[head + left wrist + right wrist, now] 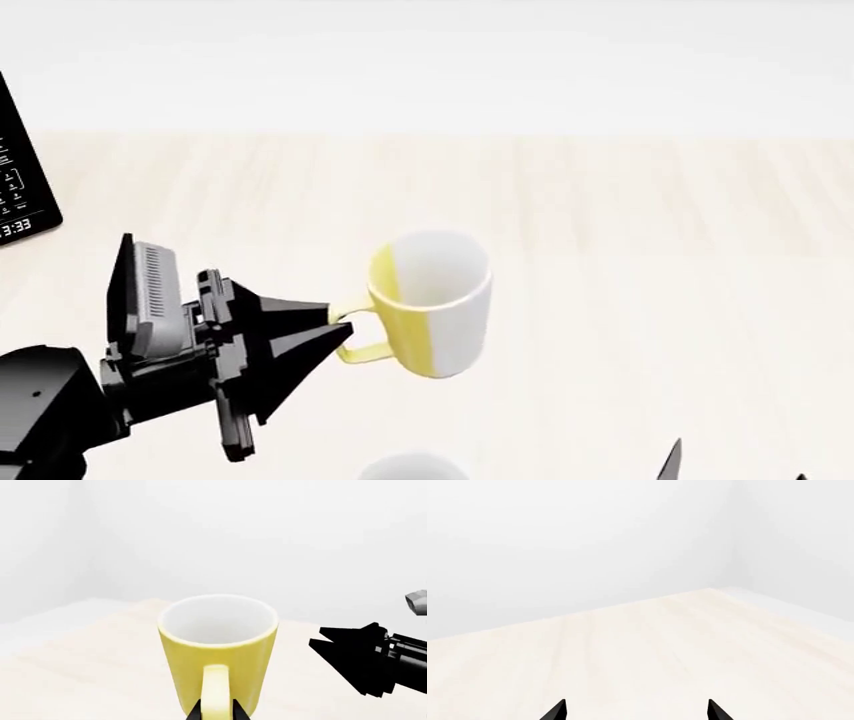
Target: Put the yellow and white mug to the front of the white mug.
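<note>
Pinching the yellow loop handle of the yellow and white mug (430,303) between closed fingertips: left gripper (336,328), black and angular, tapering to wedge-shaped points. Seen from the left wrist as two dark tips (235,711) pressed against either side of the handle at the frame's lower edge. Held upright, or nearly so, over the pale wood-grain table (641,220), apparently lifted clear of it, though contact with the surface hard to judge. Smooth cylindrical body, glossy, yellow on the handle side and white on the far side, plain white inside.

Spread well apart and holding nothing: right gripper (636,711), only two black fingertips (557,711) showing in its own wrist view, over bare table; in the head view just a sliver at the lower right edge (671,462).

Cut off at the bottom of the head view, just below the held mug: a rounded white rim (411,467), probably the white mug, too little visible to be sure. Black panel with small white markings (20,170) at the left edge, only partly in frame and illegible.
</note>
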You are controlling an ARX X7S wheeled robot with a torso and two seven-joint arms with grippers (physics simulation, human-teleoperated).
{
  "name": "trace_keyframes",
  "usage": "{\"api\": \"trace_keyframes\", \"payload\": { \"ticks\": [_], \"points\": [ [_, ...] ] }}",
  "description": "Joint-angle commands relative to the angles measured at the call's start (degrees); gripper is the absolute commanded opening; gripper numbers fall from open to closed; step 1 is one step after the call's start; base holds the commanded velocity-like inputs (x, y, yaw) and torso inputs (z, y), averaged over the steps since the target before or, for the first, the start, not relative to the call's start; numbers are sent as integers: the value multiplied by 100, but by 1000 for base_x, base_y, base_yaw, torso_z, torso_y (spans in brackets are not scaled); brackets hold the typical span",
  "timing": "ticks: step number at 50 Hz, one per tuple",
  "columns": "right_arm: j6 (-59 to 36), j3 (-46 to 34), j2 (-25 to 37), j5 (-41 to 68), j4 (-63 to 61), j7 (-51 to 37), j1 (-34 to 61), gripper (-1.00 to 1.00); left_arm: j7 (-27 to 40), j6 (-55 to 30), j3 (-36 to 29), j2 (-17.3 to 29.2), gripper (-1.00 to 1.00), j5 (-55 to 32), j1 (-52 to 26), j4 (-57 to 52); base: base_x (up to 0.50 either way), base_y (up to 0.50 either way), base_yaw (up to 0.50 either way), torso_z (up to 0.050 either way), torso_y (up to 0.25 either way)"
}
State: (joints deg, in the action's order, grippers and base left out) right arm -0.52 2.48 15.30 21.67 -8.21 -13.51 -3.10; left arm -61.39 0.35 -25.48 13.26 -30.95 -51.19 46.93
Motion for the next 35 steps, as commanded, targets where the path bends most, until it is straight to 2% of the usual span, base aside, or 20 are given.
{"api": "trace_keyframes", "payload": {
  "ticks": [1, 16, 35],
  "points": [
    [-3, -42, 13, 6, -5, -15, 6, 100, -128, 271, 1, -117, -100, 26, 7, 351, 0, 0, 0, 0, 0],
    [7, -113, 22, -4, 42, -22, 33, 100, -568, 1593, 110, -608, -100, 233, -542, 2768, 0, 0, 0, 0, 0],
    [16, -186, 39, -12, 60, -39, 46, 100, -566, 1737, 839, -651, -100, 1131, -244, 2800, 0, 0, 0, 0, 1]
  ]
}}
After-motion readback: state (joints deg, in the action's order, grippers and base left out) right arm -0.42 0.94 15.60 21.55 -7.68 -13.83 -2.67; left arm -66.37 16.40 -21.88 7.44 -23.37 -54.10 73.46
